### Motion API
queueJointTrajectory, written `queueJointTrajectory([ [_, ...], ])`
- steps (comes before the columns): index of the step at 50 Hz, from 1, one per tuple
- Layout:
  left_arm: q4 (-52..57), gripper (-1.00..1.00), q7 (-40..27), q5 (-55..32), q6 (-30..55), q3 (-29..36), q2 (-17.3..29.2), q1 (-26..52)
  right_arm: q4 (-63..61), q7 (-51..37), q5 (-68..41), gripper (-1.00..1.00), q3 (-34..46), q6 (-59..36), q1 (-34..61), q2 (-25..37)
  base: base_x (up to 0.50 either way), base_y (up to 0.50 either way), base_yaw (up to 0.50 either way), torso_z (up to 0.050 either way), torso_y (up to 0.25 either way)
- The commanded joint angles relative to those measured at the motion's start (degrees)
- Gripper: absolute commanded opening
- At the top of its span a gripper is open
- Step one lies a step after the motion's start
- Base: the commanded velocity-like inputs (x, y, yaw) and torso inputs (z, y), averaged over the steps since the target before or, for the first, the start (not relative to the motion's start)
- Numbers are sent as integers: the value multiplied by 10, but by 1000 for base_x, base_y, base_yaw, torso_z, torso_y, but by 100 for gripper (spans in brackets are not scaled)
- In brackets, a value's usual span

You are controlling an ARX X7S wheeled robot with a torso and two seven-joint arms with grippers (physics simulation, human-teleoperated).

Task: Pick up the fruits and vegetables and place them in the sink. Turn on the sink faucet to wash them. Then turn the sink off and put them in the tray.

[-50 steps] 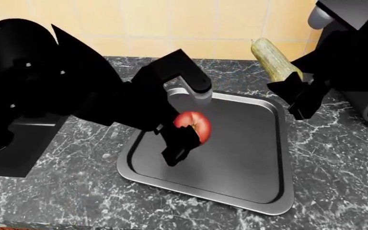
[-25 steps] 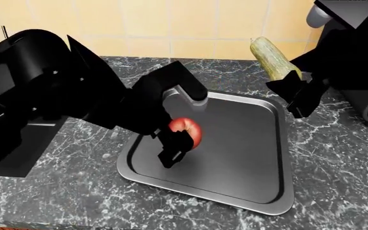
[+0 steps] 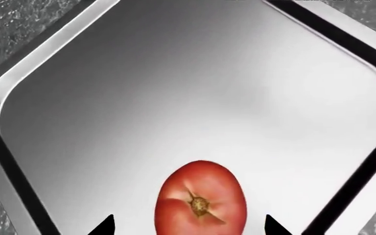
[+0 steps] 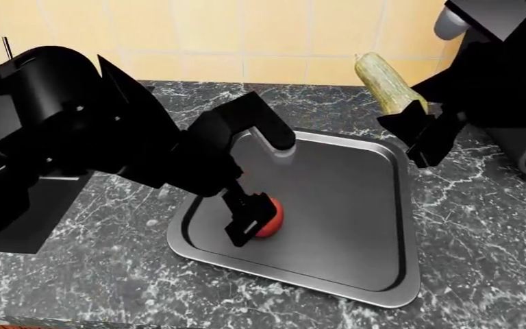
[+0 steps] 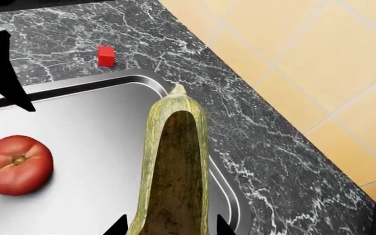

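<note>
The tomato [image 4: 270,214] rests on the tray [image 4: 355,205], between the spread fingertips of the left gripper [image 4: 247,221], whose arm reaches low across it. The right gripper [image 4: 418,133], raised beside the tray's far corner, clamps the squash [image 4: 387,82]. Only the right wrist view shows a red block [image 5: 105,55].

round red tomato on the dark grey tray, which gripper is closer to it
Left. The left gripper is right at the round red tomato low on the dark grey metal tray, fingertips either side. The right gripper is off by the tray's far corner, holding the striped squash.
</note>
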State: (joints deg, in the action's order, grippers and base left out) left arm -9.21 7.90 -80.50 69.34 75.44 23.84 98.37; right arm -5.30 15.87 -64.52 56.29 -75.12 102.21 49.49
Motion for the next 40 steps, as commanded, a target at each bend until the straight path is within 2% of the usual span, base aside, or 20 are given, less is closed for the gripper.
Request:
queueJointTrajectory([
  [1, 12, 100, -5, -4, -3, -4, 4, 2, 2, -6, 18, -100, -10, 10, 11, 2, 0, 0, 0, 0, 0],
  [13, 82, 100, -32, -58, -2, -46, 57, 19, 28, 10, 36, -100, 9, 24, 12, -26, 0, 0, 0, 1, 2],
  [28, 160, 100, -109, -134, 22, -84, 130, 56, 143, 72, 107, -100, 77, 61, 20, -112, 0, 0, 0, 0, 1],
  [40, 208, 100, -134, -180, 20, -121, 195, 89, 248, 128, 163, -100, 143, 87, 21, -178, 0, 0, 0, 1, 2],
])
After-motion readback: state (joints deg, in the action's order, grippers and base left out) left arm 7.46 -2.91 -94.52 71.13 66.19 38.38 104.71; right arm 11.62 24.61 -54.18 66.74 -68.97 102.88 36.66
